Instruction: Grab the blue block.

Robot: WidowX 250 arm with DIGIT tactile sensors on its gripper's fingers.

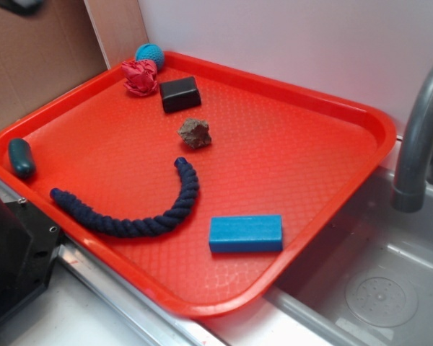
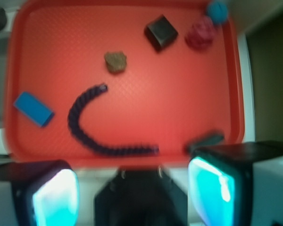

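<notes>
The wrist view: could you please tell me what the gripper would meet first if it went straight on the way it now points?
Probably the dark navy braided rope curving across the red plastic tray, straight ahead of the open gripper. The bright blue rectangular block lies off to the left. Depth is unclear.

In the wrist view we see our gripper [image 2: 134,193] at the bottom edge, its two fingers [image 2: 54,197] spread wide apart, holding nothing, pads glowing cyan.
</notes>
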